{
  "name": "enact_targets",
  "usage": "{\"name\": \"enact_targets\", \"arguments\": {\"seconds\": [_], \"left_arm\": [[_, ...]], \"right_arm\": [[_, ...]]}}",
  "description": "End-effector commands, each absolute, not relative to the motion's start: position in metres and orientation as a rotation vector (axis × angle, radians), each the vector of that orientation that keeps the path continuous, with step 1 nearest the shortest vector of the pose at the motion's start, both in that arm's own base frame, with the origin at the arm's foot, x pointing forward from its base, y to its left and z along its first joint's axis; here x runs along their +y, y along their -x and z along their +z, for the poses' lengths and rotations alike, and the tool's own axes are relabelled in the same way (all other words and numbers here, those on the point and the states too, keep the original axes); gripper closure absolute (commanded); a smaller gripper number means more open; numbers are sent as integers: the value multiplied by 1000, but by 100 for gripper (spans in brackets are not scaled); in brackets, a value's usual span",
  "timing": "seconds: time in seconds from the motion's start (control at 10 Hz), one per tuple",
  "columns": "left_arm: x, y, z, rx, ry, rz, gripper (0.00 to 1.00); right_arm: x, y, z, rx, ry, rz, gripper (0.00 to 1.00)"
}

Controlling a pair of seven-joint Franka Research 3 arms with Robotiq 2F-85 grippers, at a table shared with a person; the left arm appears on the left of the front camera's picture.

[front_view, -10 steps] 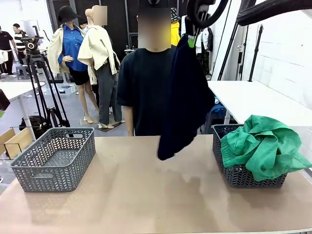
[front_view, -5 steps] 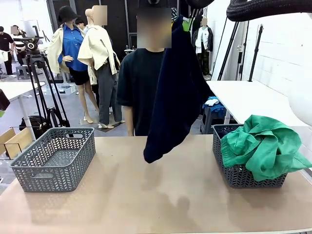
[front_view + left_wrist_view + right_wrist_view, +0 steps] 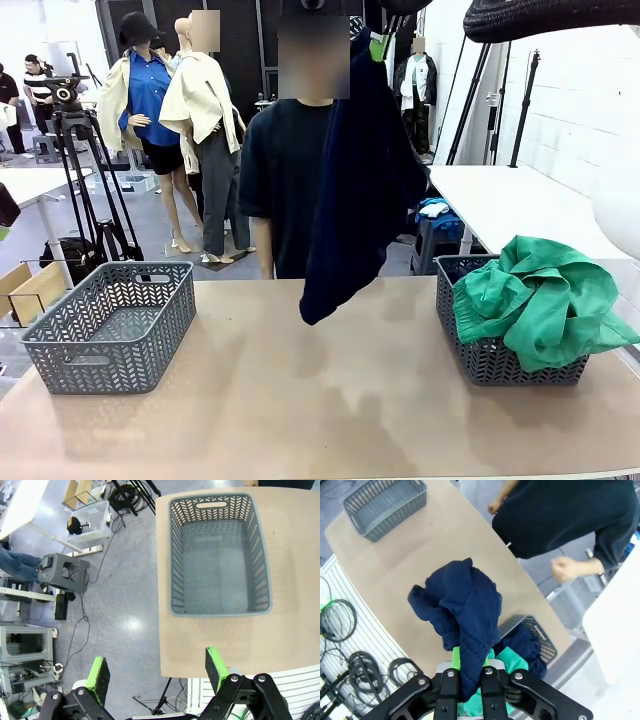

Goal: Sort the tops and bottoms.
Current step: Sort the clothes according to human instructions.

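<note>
High above the middle of the table (image 3: 330,400), the right pincer (image 3: 381,45) is clamped tight on a fold of a navy garment (image 3: 355,190), which hangs down in a long drape in front of the person in a black T-shirt (image 3: 285,180) at the far side, its lowest tip clear of the table surface. From the right wrist view the same navy garment (image 3: 462,615) bunches up around the pincer (image 3: 469,672), the green pads pressed together on the cloth, with the tan table far below. To the right of the table stands a grey basket (image 3: 490,355) heaped with a crumpled green garment (image 3: 540,295) that spills over its rim; the right wrist view suggests some dark blue cloth in that basket too, though it is hard to tell. On the left side of the table sits a second grey basket (image 3: 110,325) with nothing seen inside. The left pincer (image 3: 156,672) hovers off the table's edge near this basket (image 3: 220,562), its jaws spread wide and gripping nothing, green fingertips (image 3: 98,676) well apart.
</note>
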State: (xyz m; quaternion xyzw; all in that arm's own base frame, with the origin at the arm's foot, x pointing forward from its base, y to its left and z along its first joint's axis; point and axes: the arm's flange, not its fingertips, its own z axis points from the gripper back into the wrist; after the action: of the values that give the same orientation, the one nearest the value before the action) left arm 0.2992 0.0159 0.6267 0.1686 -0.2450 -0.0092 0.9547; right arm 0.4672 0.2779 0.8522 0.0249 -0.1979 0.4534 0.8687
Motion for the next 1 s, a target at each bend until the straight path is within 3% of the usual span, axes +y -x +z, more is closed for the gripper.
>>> {"name": "enact_targets", "arguments": {"seconds": [0.0, 0.9], "left_arm": [[19, -299, 627, -502, -346, -24, 0], [19, -299, 627, -502, -346, -24, 0]], "right_arm": [[277, -467, 853, -413, -55, 948, 100], [277, -467, 853, -413, -55, 948, 100]]}}
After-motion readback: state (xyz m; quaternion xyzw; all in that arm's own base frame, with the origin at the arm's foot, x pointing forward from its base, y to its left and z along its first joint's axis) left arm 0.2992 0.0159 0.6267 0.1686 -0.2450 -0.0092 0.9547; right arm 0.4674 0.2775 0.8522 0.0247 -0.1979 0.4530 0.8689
